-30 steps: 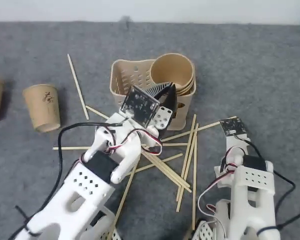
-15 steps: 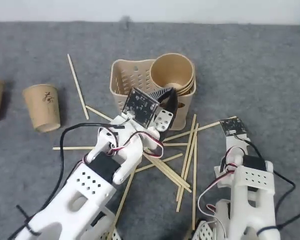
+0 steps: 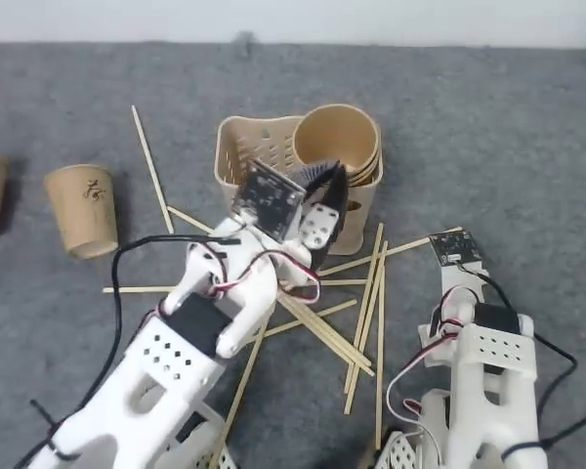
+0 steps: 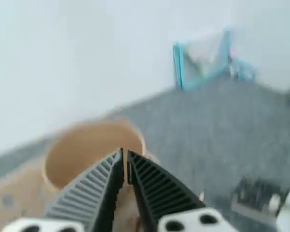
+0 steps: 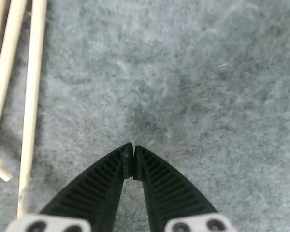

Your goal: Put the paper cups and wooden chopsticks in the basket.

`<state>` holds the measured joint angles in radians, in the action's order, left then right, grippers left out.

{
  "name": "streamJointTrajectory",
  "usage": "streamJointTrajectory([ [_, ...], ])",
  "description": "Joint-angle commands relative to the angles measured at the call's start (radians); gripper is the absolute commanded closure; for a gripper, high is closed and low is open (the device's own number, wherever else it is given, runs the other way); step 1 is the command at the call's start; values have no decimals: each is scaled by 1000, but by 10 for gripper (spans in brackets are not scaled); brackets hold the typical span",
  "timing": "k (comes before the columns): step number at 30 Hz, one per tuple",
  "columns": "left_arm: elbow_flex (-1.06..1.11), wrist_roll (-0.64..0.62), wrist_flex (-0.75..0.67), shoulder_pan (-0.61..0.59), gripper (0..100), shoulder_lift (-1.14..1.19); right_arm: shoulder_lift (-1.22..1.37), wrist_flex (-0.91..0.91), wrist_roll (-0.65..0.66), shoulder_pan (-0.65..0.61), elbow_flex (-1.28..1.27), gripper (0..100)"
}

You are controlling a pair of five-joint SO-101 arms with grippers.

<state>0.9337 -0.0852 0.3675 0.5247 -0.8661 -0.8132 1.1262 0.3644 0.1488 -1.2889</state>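
High camera looking down on carpet (image 3: 488,117), left wrist camera facing across paper cups (image 4: 82,150), right wrist close above carpet.

Beige basket (image 3: 242,154), tan cups (image 3: 339,144), grey carpet (image 3: 488,137)

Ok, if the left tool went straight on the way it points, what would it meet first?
Probably the paper cup in the basket: the shut left tool aims at its near rim, though depth is unclear.
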Motion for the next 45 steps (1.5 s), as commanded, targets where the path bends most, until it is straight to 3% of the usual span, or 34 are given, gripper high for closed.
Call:
streamJointTrajectory([
  [1,-125,-12,3,3,986,-8,-25,-13,-9,-7,3,991],
  [9,-120,-12,-18,-3,986,20,-25,-13,-9,-7,3,991],
  [17,-94,-11,-224,-64,986,235,-25,-13,-9,-7,3,991],
  [35,42,-3,-169,-14,986,301,-27,-13,9,-7,3,991],
  [45,-117,-3,-109,-17,986,143,-27,-13,9,-7,3,991],
])
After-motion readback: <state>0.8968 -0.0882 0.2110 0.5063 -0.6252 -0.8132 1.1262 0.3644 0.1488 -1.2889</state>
